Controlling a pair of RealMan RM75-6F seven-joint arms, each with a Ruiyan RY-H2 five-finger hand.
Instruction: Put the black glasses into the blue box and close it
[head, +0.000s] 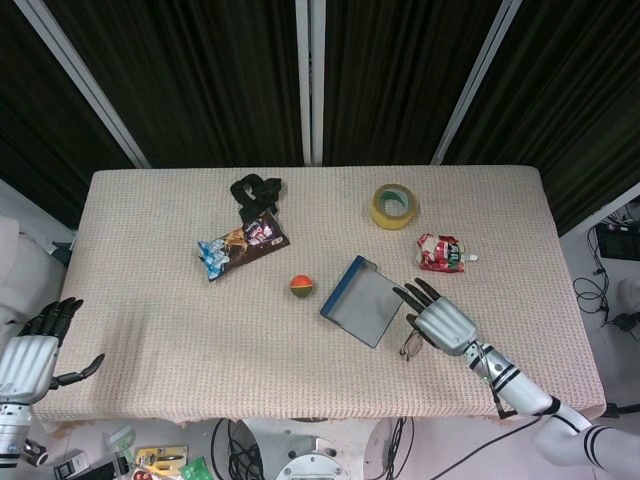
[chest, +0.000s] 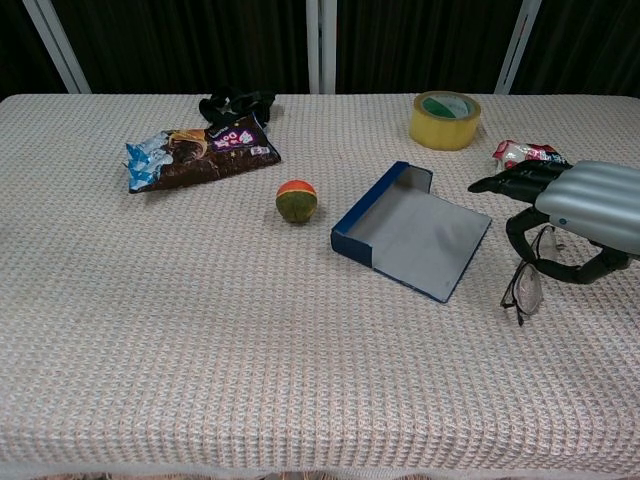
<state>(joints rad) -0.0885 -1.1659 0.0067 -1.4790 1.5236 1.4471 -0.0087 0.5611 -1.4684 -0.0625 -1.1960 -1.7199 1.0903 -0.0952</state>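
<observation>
We see our right hand palm down just right of the open blue box, thumb hooked on the black glasses, tipping them off the counter. Our left hand hangs open-fingered, holding nothing, off the counter's left edge.

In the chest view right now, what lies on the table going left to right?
Snack packet → orange-green ball → blue box → black glasses under the right hand. Black strap, tape roll and red packet overlap these in order, so left out.

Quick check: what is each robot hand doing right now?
Left robot hand: open, holding nothing, off the table edge.
Right robot hand: gripping the black glasses.
</observation>
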